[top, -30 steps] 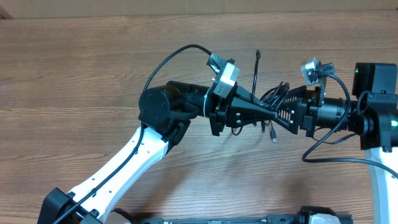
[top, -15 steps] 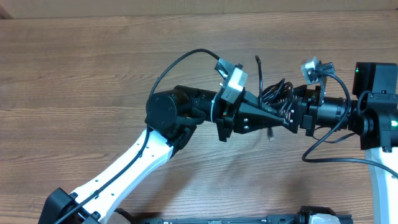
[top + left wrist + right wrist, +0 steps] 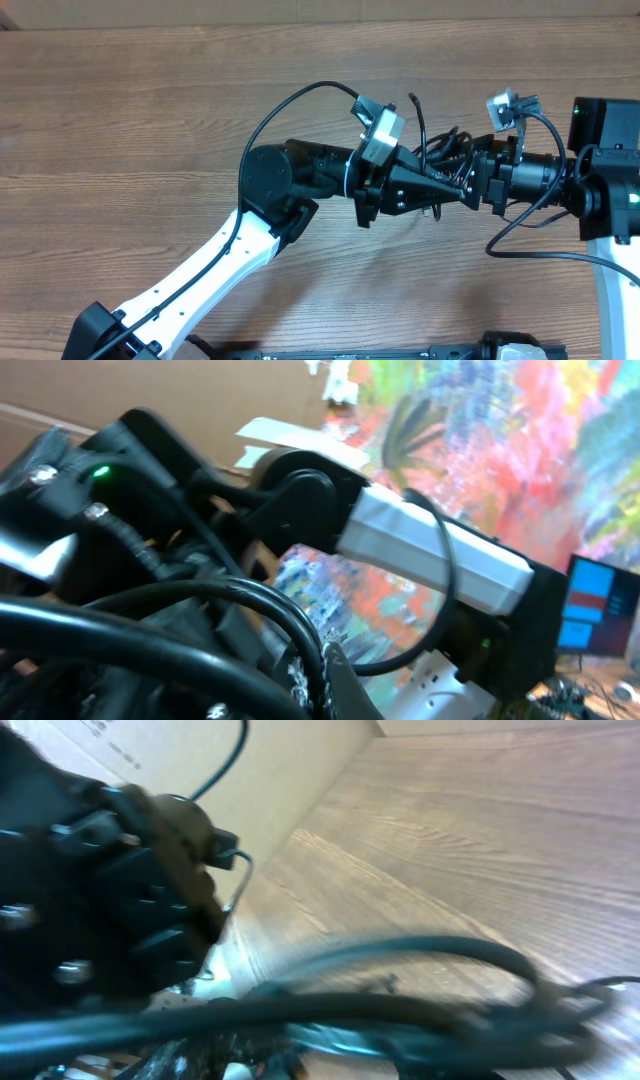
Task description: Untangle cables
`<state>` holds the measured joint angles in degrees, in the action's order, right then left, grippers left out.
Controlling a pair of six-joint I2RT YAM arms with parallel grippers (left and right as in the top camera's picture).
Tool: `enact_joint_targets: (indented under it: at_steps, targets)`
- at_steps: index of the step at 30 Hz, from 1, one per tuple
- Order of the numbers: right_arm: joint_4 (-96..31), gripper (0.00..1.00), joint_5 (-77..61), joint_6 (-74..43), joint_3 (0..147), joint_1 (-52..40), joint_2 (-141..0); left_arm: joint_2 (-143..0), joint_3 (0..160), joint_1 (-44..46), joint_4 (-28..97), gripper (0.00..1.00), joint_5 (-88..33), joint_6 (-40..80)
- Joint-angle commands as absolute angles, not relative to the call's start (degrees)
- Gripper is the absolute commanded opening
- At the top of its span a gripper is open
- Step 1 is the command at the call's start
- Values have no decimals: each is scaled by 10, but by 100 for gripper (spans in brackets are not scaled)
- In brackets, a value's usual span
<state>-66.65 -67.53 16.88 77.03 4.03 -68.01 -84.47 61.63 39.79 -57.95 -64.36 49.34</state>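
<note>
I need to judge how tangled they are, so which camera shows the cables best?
The overhead view: the cables show as one bundle, with a loose end sticking out. The left wrist view shows only a few cords close up; the right wrist view is blurred.

Blurred cables (image 3: pixel 430 944) over wooden table (image 3: pixel 480 830)

the cables (image 3: pixel 441 150) are thin black cords bunched into one tangled knot of overlapping loops, right of centre in the overhead view. the knot seems to hang clear of the desk (image 3: pixel 150 120). one strand rises out of the knot toward the far edge, slightly bowed, and ends in a small dark plug (image 3: pixel 412 98). in the left wrist view, glossy cables (image 3: pixel 200 622) curve across each other close up. in the right wrist view, the cables (image 3: pixel 420 1010) are blurred streaks.
</note>
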Motion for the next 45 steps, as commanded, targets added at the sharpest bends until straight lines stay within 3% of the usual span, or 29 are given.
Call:
enact_joint_targets:
  at_steps: [1, 16, 21, 25, 45]
  targets:
    - [-665, 50, -702, 128, 773, 39, -680, -847, 620, 406, -571, 4, -615, 467]
    - [-658, 50, -620, 73, 773, 39, -680, -849, 620, 402, -573, 4, -604, 467]
    - [-658, 19, -630, 75, 773, 39, -680, -849, 620, 397, -573, 4, -604, 467]
    - [-653, 8, -650, 76, 773, 39, -680, -849, 620, 397, -573, 4, -604, 467]
    - [-665, 7, -624, 79, 773, 39, -680, -849, 620, 340, -570, 4, -623, 467]
